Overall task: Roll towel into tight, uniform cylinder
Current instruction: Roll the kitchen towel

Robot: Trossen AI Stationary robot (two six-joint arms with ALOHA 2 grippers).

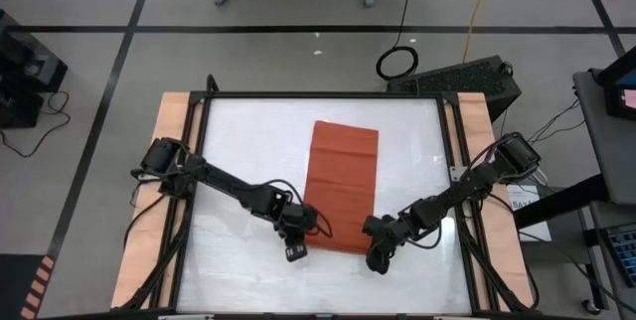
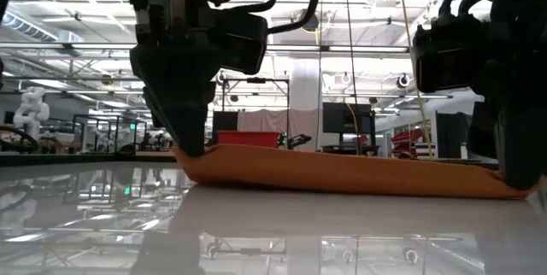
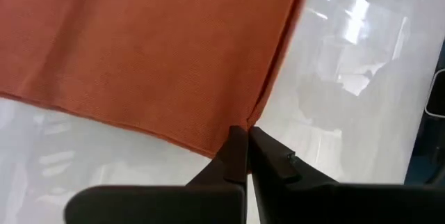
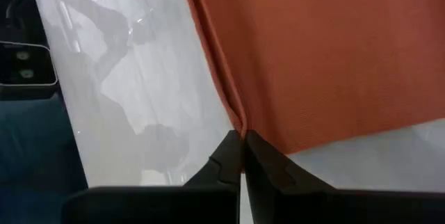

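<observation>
We count one plain rust-orange rectangular towel of thin soft cloth (image 1: 343, 186), lying flat and unrolled at the middle of the glossy white counter (image 1: 238, 141), its long sides running from the near edge toward the far edge. We see two dark arms, one at each near corner of the cloth. The left tool (image 3: 247, 137) has its two fingers pressed together, pinching the towel's near left corner. The right tool (image 4: 243, 139) is likewise pressed together, pinching the near right corner.
</observation>
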